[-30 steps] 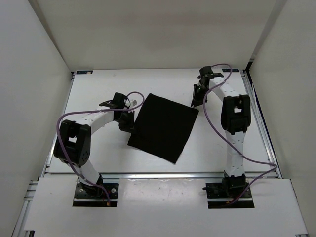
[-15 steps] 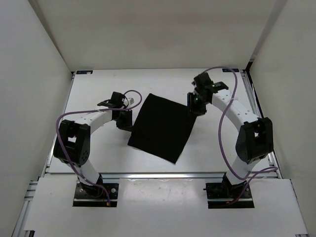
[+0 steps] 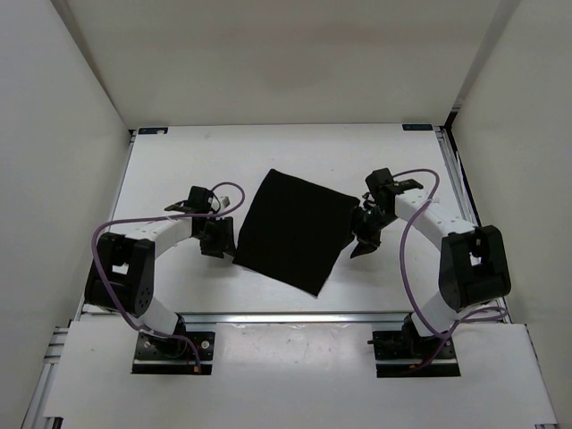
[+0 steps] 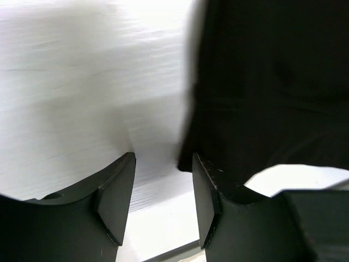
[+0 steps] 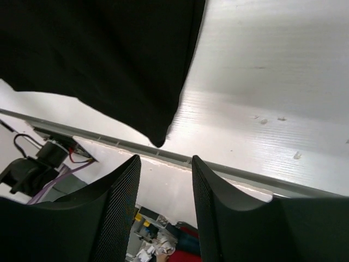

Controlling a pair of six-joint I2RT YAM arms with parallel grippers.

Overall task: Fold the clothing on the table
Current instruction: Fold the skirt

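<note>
The clothing (image 3: 295, 231), a black cloth, lies flat near the middle of the white table (image 3: 170, 161). It is a rough rectangle turned askew, with 1 corner pointing toward 6 o'clock, near the silver rail (image 3: 295, 315).

The left gripper (image 3: 217, 237) sits at the cloth's 9 o'clock, just beside its left edge. In the left wrist view its pincer (image 4: 162, 199) is spread, with bare table and 1 corner of the cloth between the 2 fingers (image 4: 117, 196). The cloth (image 4: 262, 82) fills the 1 to 3 o'clock part of that view, and its edge runs down to the right-hand finger; whether they touch I cannot tell.

The right gripper (image 3: 365, 234) is at the cloth's 3 o'clock, close to its right edge. Its pincer (image 5: 165, 210) is also spread and grips nothing. In the right wrist view the cloth (image 5: 98, 54) hangs across 10 to 12 o'clock, with 1 corner pointing down toward the gap between the fingers (image 5: 122, 207). The rail (image 5: 229, 169) crosses behind.
</note>
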